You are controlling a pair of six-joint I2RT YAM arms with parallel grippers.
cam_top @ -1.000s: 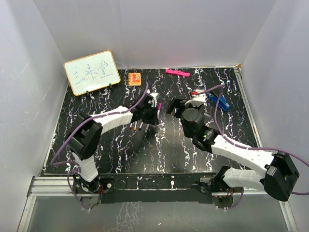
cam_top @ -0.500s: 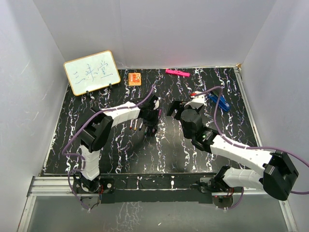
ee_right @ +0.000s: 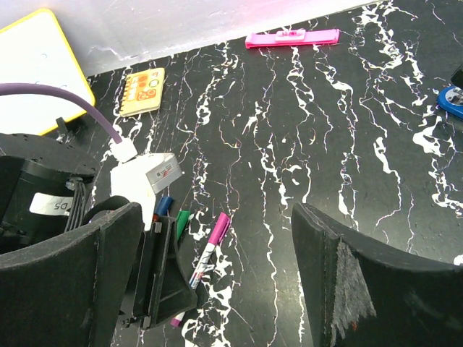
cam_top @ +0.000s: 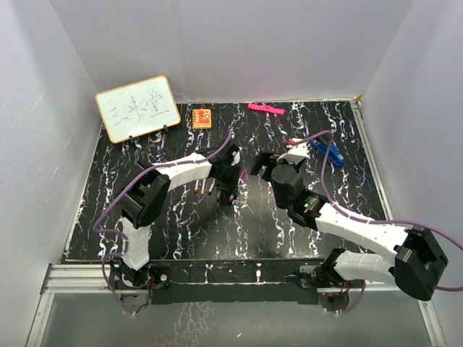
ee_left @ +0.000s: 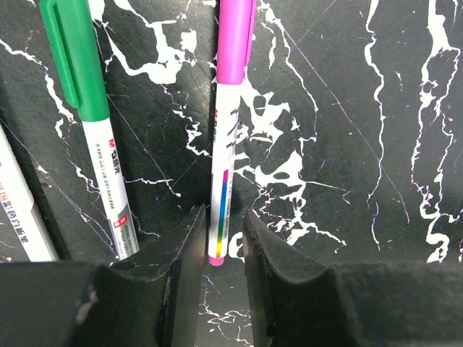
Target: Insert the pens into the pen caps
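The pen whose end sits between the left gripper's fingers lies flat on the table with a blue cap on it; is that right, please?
Not quite: the cap on that pen is purple, not blue, as the left wrist view shows. The rest stands: it lies flat on the table, its end between the fingers of the left gripper.
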